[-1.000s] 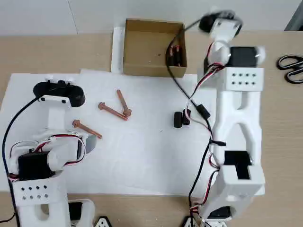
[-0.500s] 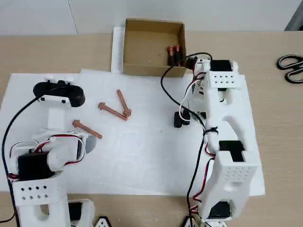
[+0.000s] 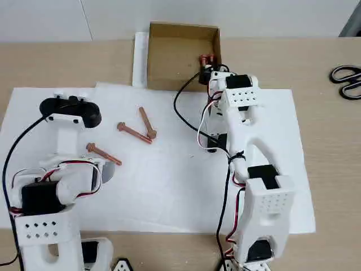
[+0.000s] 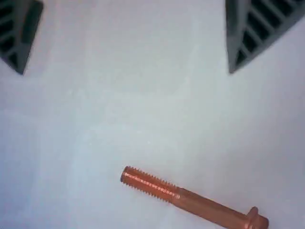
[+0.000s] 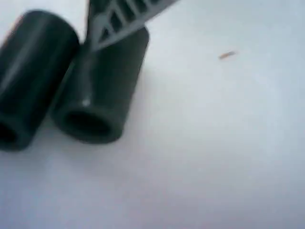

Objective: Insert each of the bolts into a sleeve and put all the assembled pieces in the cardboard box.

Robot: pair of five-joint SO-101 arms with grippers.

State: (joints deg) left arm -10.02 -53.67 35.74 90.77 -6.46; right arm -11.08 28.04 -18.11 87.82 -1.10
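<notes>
my right gripper is right over two sleeves that touch, just right of the paper's middle. i can't tell if it is apart or together. i think it may bump one and make it roll, or catch both. my left gripper is wide apart over a bolt near the paper's left edge. the paper lies on a wood tabletop, with the box at the back edge and scissors at the right edge.

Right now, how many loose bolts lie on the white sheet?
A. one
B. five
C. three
C: on the sheet one bolt lies alone, and a second bolt and a third bolt lie close together.
</notes>
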